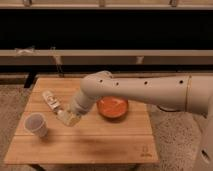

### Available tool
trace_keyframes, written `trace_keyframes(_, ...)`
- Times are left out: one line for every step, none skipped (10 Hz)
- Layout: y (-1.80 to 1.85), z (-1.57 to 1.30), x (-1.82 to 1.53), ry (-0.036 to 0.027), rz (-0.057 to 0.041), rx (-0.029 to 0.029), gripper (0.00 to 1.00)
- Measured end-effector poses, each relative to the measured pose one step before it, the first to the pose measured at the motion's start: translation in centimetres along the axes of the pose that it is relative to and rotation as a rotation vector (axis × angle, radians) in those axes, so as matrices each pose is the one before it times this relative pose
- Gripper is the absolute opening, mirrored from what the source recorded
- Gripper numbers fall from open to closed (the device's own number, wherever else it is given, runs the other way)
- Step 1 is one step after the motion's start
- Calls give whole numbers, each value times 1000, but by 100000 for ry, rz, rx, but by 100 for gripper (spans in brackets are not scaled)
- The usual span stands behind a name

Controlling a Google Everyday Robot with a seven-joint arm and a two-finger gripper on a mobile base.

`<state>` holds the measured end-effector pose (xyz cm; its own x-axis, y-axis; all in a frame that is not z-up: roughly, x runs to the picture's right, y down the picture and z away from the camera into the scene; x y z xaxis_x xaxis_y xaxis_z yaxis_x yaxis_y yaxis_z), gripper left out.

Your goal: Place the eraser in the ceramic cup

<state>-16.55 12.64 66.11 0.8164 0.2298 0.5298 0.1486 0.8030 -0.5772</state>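
**Arm reaches across the table, eraser pinched beside the cup**

A dark back wall (105, 30) fills the top of the camera view, crossed by a pale horizontal rail (150, 53). Below it a rectangular light wooden table (100, 145) stands on a speckled grey floor (12, 100).

A thick white robot arm (145, 90) comes in from the right edge and stretches over the back half of the table. It bends at a rounded joint near the middle and slopes down toward the left front.

A wide, shallow orange bowl (112, 107) sits right of the table's centre, its back rim partly covered by the arm. Nothing can be made out inside it.

A small whitish ceramic cup (36, 125) without a handle stands upright near the left front of the table, greyish inside and well apart from the bowl.

A white labelled tube (50, 100) lies slantwise on the left back part of the tabletop, just beside the arm's lower end.

The gripper (69, 117) hangs well above the wood between the cup and the bowl, closer to the cup and to its right. Its fingers are pressed together on a small pale cream block, the eraser (74, 120), which shows at the tip. The eraser is outside the cup, and it is clear of the tabletop.
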Motion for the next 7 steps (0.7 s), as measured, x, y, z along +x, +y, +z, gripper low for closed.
trace_keyframes(7, 27, -26, -9, -51, -58, 0)
trace_keyframes(-25, 26, 11, -70, 83, -36, 0)
trace_keyframes(-76, 15, 42, -119, -170, -176, 0)
trace_keyframes(-619, 299, 82, -1746, -606, -856, 0)
trace_keyframes(-961, 279, -356, -1688, -821, -477, 0)
trace_keyframes(-791, 447, -725, -1570, -1670, -863, 0)
trace_keyframes(-952, 331, -1096, -2036, -2860, -1062, 0)
